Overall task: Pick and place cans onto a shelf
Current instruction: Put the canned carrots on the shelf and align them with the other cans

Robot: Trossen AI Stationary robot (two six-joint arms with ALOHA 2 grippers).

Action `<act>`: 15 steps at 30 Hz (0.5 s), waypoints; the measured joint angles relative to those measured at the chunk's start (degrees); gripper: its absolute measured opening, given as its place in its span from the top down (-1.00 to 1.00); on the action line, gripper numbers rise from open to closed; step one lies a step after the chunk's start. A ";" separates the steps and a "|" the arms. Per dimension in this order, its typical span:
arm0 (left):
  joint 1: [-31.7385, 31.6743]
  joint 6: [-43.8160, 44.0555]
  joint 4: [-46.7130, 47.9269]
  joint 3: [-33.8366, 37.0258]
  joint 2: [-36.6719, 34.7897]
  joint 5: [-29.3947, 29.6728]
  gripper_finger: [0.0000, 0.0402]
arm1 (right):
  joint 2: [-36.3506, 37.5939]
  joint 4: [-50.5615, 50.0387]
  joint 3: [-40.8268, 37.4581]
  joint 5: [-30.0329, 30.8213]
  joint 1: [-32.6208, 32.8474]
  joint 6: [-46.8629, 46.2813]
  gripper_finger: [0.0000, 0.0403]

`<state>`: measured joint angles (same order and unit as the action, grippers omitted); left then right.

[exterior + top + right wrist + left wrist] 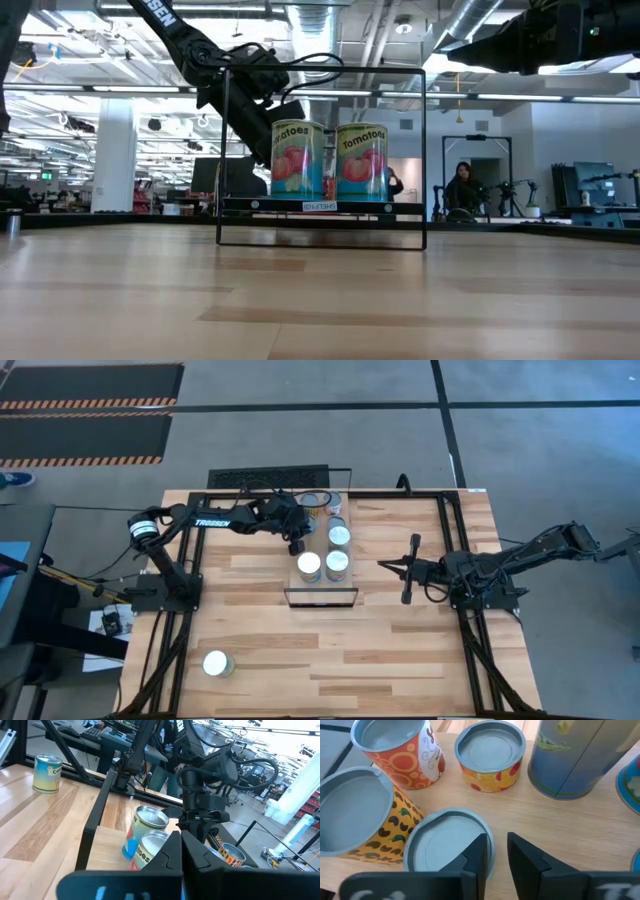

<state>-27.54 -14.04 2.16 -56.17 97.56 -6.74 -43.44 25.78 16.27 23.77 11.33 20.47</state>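
The shelf (320,596) lies mid-table, its light board inside a thin black frame. Several cans stand on it: two "tomatoes" cans (297,160) at its near end, one behind them (341,535), and a cluster at its far end (318,506). In the left wrist view the cluster shows an orange-circled can (395,750), a short red-yellow can (490,755), a tall blue-green can (570,760) and a tilted yellow can (355,815). My left gripper (497,837) hangs over a silvery can top (440,845), slightly open and empty. My right gripper (382,564) is shut and empty, right of the shelf.
One more can (217,663) stands alone near the table's front left corner. The black frame posts of the shelf (222,150) rise around the cans. People sit in the room beyond the table (465,190). Bare planks lie in front of the shelf (330,660).
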 joint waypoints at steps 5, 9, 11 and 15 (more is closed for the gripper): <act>0.97 -0.53 4.14 -4.13 -0.17 0.05 0.65 | 0.00 0.02 0.00 0.00 0.00 0.40 0.97; 2.69 -1.12 8.71 -8.06 -1.37 0.05 0.68 | 0.19 0.97 -0.01 -1.53 0.30 0.63 0.97; 4.09 -1.86 10.49 -8.72 -3.08 0.00 0.74 | 0.46 1.37 -0.04 -2.64 0.29 0.66 0.97; 7.17 0.59 13.15 -7.52 -8.68 2.92 0.95 | 0.39 1.04 -0.27 -3.15 0.23 0.85 0.97</act>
<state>-20.37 -13.45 15.31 -63.69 88.88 -3.82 -43.05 26.82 16.00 20.62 11.56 21.32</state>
